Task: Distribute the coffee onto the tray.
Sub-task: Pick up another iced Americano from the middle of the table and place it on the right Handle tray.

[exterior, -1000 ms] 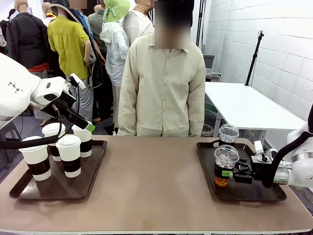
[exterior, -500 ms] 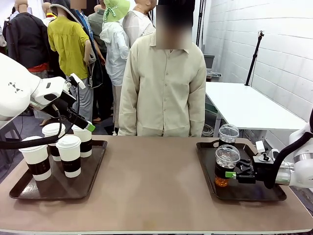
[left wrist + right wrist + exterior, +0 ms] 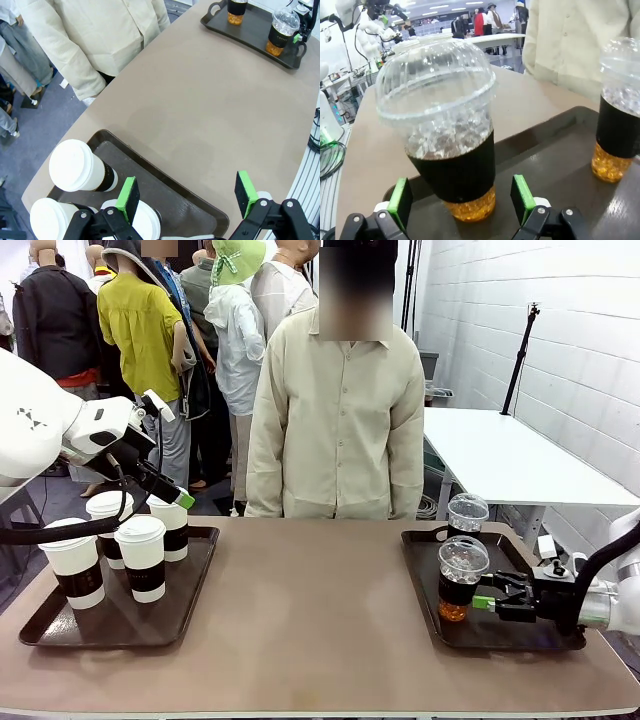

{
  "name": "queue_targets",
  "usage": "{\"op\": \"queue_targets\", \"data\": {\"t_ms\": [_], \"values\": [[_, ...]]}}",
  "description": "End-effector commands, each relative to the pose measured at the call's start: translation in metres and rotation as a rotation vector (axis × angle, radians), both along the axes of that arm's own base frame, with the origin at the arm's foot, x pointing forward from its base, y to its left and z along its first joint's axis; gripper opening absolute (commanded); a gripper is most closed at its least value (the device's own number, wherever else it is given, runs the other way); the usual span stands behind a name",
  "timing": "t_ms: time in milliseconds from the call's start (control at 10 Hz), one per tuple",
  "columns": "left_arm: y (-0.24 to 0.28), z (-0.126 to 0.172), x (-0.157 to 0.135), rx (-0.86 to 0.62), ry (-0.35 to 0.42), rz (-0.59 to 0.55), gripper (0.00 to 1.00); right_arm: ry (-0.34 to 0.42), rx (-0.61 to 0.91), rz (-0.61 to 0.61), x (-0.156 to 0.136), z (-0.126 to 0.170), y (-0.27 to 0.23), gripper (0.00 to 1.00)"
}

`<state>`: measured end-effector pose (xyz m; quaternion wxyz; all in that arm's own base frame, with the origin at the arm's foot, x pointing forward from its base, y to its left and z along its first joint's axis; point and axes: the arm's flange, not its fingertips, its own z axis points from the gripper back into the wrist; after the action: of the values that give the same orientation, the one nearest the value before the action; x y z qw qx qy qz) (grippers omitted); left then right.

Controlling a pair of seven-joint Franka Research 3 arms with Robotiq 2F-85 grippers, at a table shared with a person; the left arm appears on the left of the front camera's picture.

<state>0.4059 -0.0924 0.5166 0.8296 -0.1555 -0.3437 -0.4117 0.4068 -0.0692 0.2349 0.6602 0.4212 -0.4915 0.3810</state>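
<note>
Fingers of my right claw stand spread wide, one green pad on each side of the near plastic cup, close to it but clear of its wall, so I hold nothing. That cup stands upright on the right tray, domed lid on, dark band round the middle, amber drink at the bottom. The second plastic cup stands just behind it at the tray's far edge.

My left claw is open as well and empty, hanging above the left tray, over the paper cups. All four paper cups stand upright there in a tight cluster, white lids on, brown sleeves round them. A person in a cream shirt stands at the far side of the table, arms down.
</note>
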Motion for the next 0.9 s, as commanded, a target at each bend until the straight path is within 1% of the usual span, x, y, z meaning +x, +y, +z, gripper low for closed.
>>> {"op": "queue_targets", "data": {"t_ms": [0, 300, 400, 800], "values": [[0.0026, -0.0017, 0.0013, -0.014, 0.002, -0.009, 1.0, 0.027, -0.011, -0.026, -0.016, 0.0047, -0.0086, 1.0], [0.0026, -0.0017, 0.0013, -0.014, 0.002, -0.009, 1.0, 0.048, -0.033, -0.045, -0.02, 0.0097, -0.0115, 1.0], [0.0026, -0.0017, 0.0013, -0.014, 0.002, -0.009, 1.0, 0.008, 0.004, -0.048, -0.0133, 0.0001, -0.0143, 1.0], [0.0026, -0.0017, 0.0013, -0.014, 0.002, -0.009, 1.0, 0.008, 0.004, -0.048, -0.0133, 0.0001, -0.0143, 1.0]]}}
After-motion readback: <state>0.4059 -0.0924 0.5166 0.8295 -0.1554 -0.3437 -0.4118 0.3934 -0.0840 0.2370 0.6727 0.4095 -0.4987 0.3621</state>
